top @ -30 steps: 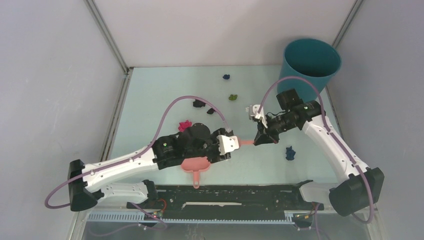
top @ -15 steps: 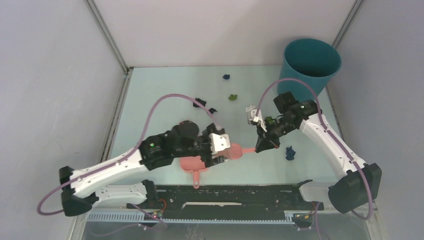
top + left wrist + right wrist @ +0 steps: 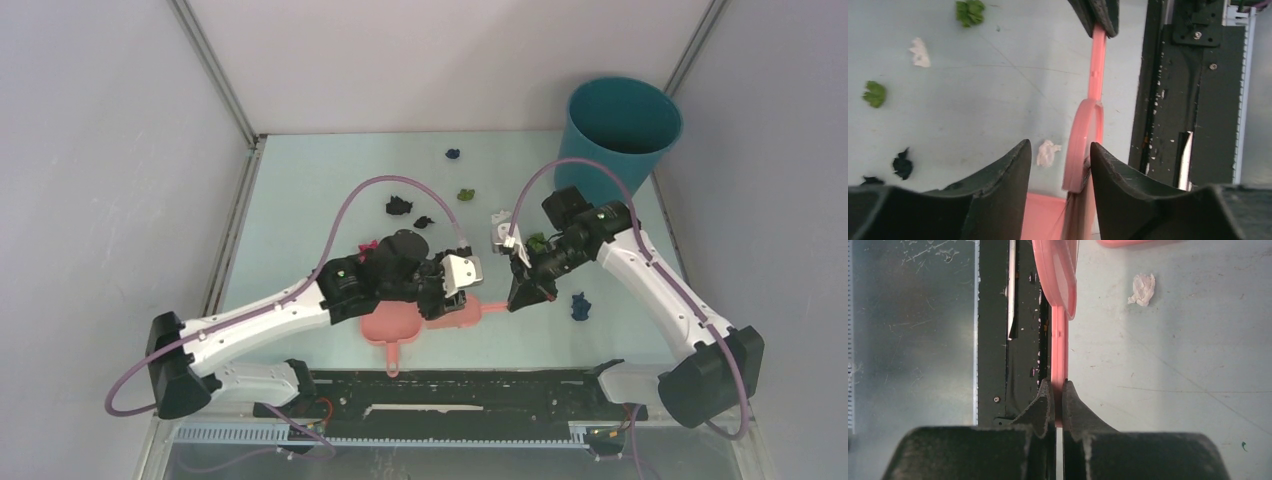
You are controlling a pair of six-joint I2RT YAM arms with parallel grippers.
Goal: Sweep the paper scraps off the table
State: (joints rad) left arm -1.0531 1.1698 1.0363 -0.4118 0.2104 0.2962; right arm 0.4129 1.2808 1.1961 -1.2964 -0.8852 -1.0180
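My right gripper (image 3: pixel 517 297) (image 3: pixel 1058 382) is shut on the handle of the pink hand brush (image 3: pixel 468 312) (image 3: pixel 1059 350), whose head is held well above the table (image 3: pixel 300 200). My left gripper (image 3: pixel 447 303) (image 3: pixel 1059 145) is open, and the brush head (image 3: pixel 1083 145) stands between its fingers against the right one, above the pink dustpan (image 3: pixel 388 326) (image 3: pixel 1040 215). A white scrap (image 3: pixel 1048 152) (image 3: pixel 1143 289) lies just beyond the dustpan. Other paper scraps show in the top view: dark blue (image 3: pixel 453 154), green (image 3: pixel 465 195), black (image 3: pixel 398 207), magenta (image 3: pixel 367 245), and dark blue (image 3: pixel 580 306) right of my right gripper.
The teal round bin (image 3: pixel 625 125) stands at the far right corner. The black rail (image 3: pixel 450 390) runs along the near edge, close beside the brush. Grey walls frame the table. The left arm's purple cable arches over the black scraps.
The brush has come slightly nearer, beside the dustpan. My left arm pulled back left, then swung right again, so its fingers now straddle the brush head. The right gripper shifted slightly nearer.
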